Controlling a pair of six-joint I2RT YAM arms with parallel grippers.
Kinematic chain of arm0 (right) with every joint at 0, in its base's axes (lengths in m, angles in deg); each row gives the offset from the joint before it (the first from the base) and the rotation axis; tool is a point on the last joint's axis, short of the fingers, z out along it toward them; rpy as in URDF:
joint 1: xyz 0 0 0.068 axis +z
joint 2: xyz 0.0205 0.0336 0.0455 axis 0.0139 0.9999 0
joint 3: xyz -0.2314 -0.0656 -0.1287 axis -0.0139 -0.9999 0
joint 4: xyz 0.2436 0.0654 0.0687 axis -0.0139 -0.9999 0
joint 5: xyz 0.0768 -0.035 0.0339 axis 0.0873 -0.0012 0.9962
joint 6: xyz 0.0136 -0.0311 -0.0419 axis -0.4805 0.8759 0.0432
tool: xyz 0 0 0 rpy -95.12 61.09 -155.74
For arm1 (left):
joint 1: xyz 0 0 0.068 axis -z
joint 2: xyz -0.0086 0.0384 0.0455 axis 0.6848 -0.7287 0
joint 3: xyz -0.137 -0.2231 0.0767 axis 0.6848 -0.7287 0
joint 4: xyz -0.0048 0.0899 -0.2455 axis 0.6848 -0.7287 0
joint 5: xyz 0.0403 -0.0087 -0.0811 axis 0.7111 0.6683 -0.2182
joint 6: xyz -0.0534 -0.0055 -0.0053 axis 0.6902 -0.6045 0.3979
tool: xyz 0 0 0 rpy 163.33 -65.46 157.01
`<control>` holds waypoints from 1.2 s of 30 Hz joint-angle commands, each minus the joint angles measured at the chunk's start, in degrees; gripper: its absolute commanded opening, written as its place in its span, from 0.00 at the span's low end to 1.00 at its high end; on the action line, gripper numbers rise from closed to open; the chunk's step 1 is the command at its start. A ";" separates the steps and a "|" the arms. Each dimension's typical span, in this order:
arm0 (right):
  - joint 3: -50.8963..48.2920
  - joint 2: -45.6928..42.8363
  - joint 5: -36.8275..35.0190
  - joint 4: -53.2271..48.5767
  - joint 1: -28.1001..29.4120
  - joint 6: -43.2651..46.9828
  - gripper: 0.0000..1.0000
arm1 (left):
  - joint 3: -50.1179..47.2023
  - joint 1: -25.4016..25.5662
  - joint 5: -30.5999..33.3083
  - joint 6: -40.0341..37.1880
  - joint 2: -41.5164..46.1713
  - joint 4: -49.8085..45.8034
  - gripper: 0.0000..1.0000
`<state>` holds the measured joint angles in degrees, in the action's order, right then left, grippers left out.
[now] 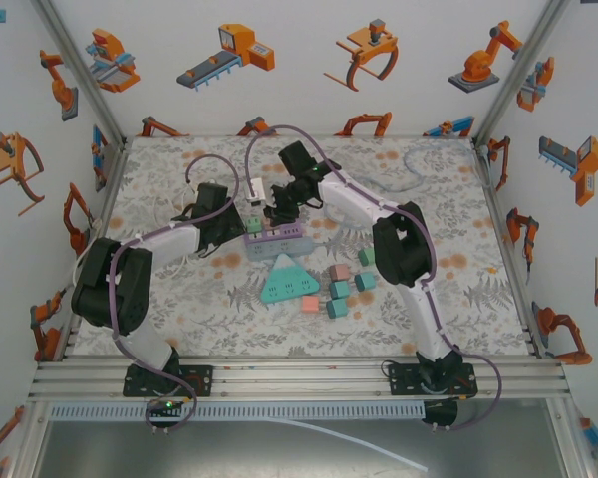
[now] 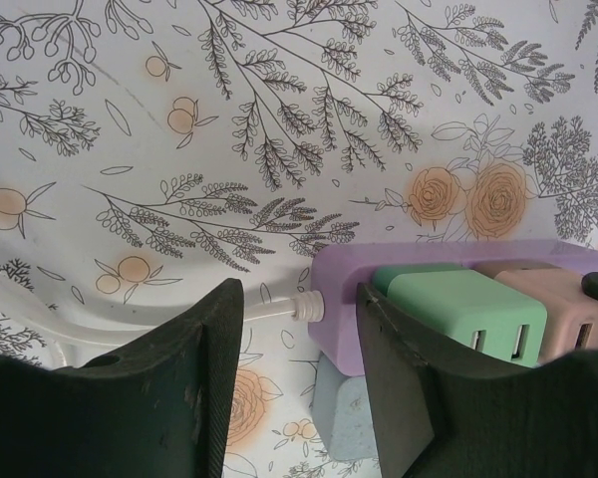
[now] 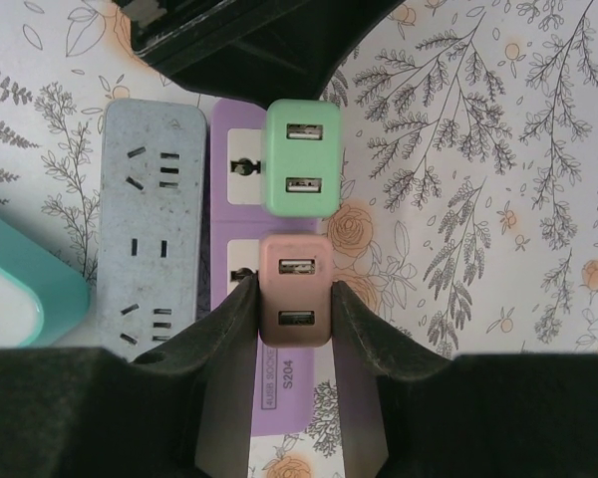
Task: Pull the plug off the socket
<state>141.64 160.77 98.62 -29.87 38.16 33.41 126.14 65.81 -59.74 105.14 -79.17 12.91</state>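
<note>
Right claw (image 3: 294, 291) clamps the pink plug (image 3: 295, 267) at a slant from the purple strip's 12 o'clock side; left claw (image 2: 299, 299) straddles the strip's left end, grip unclear.

- The table (image 1: 179, 319) is covered edge to edge by a pale sheet printed with grey leafy sprigs and orange flowers.
- A purple power strip (image 1: 291, 233) lies flat near the middle of the table, its length running from 9 to 3 o'clock.
- A white cord (image 2: 274, 308) leaves the purple strip's 9 o'clock end and trails across the sheet.
- A grey-blue power strip (image 1: 279, 249) lies parallel to the purple one, right against its 6 o'clock side.
- A teal triangular socket block (image 1: 286, 282) sits just at 6 o'clock of the grey-blue strip.
- Small cubes (image 1: 336, 290) in teal, pink and green are scattered at 3 o'clock of the triangle, most apart from one another.
</note>
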 commanded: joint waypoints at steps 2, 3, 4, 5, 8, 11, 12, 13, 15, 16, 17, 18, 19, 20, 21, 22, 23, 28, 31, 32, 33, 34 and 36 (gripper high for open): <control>4.32 0.91 4.34 0.19 1.12 -4.62 0.12 | -1.23 1.29 -1.66 -3.30 -2.78 -6.13 0.49; 4.67 0.80 4.66 0.19 1.05 -5.09 0.11 | -1.31 1.38 -1.26 -3.51 -2.96 -6.90 0.49; 4.93 0.77 5.03 0.21 0.92 -5.51 0.09 | -1.55 1.34 -0.82 -3.66 -3.08 -7.30 0.49; 5.18 0.69 5.43 0.26 0.78 -5.88 0.08 | -1.81 1.48 -0.60 -3.62 -3.22 -7.40 0.49; 5.19 0.53 5.88 0.21 0.45 -6.19 0.02 | -2.60 1.49 -0.06 -3.49 -3.51 -7.41 0.49; 3.51 -0.55 6.48 1.27 -0.13 -6.18 0.00 | -2.63 1.48 0.78 -3.27 -3.87 -8.02 0.49; 2.23 -1.24 7.20 2.38 -0.48 -6.18 0.00 | -2.63 1.47 1.12 -3.24 -3.88 -8.20 0.49; 0.53 -2.05 8.03 4.13 -0.81 -6.19 0.00 | -2.63 1.49 1.46 -3.33 -3.99 -8.39 0.49; -2.97 -3.53 8.63 8.22 -1.44 -6.62 0.00 | -2.55 1.39 2.08 -3.65 -4.13 -8.95 0.49; -4.68 -4.23 8.57 9.90 -1.72 -6.56 0.00 | -2.50 1.40 2.39 -3.86 -4.21 -9.32 0.49; -5.93 -4.76 8.43 11.13 -2.05 -6.62 0.00 | -2.44 1.45 2.50 -4.09 -4.23 -9.55 0.49; -7.12 -5.38 8.48 12.46 -2.35 -6.97 0.00 | -2.45 1.42 2.50 -4.45 -4.27 -9.87 0.49; -8.11 -5.90 8.83 13.76 -2.76 -7.59 0.00 | -2.54 1.48 2.29 -4.83 -4.31 -10.04 0.49; -8.68 -6.26 9.21 14.64 -3.05 -8.05 0.00 | -2.63 1.49 2.04 -5.09 -4.36 -10.20 0.49; -9.40 -6.64 9.71 15.63 -3.24 -8.47 0.00 | -2.72 1.64 1.66 -5.48 -4.56 -10.25 0.49; -9.86 -6.99 9.90 16.44 -3.26 -8.63 0.00 | -2.72 1.83 1.37 -5.81 -4.75 -10.30 0.49; -10.21 -7.21 9.89 16.93 -3.26 -8.65 0.00 | -2.83 1.98 1.33 -5.89 -5.04 -10.29 0.49; -11.45 -8.22 9.36 17.76 -3.26 -8.10 0.00 | -3.15 2.54 1.80 -5.28 -6.10 -10.51 0.49; -12.75 -9.38 9.01 17.89 -3.26 -6.81 0.00 | -3.16 2.55 2.27 -5.09 -6.17 -10.62 0.49; -13.12 -9.74 9.00 18.00 -3.35 -6.75 0.00 | -3.23 2.53 2.54 -5.13 -6.17 -10.62 0.49; -13.39 -9.98 9.24 18.02 -3.47 -6.78 0.00 | -3.46 2.47 2.88 -5.01 -6.17 -10.27 0.49; -13.68 -10.20 9.65 18.10 -3.66 -6.85 0.00 | -3.67 2.41 3.20 -4.99 -6.23 -10.09 0.49; -14.34 -10.64 10.66 18.90 -4.08 -8.13 0.00 | -3.70 2.24 4.04 -5.13 -6.42 -10.53 0.49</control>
<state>127.61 154.60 106.05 -14.44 34.75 25.87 126.40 67.25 -57.73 102.85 -80.32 14.59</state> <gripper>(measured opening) 0.332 0.488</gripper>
